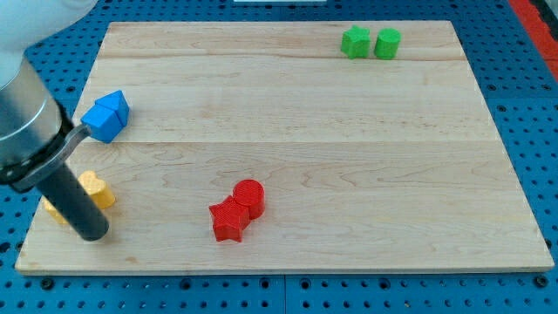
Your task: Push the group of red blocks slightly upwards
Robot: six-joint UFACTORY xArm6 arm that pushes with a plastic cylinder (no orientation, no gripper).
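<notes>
You are looking at a pale wooden board lying on a blue pegboard table. The board serves as the landmark for everything here.

The task's red blocks sit together low on the board, a little to the view's left of its centre. One is a red cylinder and the other a red star-shaped block. The star lies just below and to the view's left of the cylinder, and the two touch.

There is no pincer on this arm, so nothing opens, closes or holds anything. The arm ends in a dark rod that comes down from the view's upper left. My tip rests near the board's lower left corner. It stands well apart from the red pair, to their left and at about the star's height, with bare board between them.

Beside the rod are two yellow blocks. One yellow block shows just to the right of the rod, seemingly touching it. The other yellow block peeks out on the rod's left; its shape is mostly hidden.

Higher along the board's left edge lie a blue block and a second blue block, pressed together. One looks like a cube, the other wedge-like.

Near the board's top edge, right of centre, a green star-like block and a green cylinder sit side by side.
</notes>
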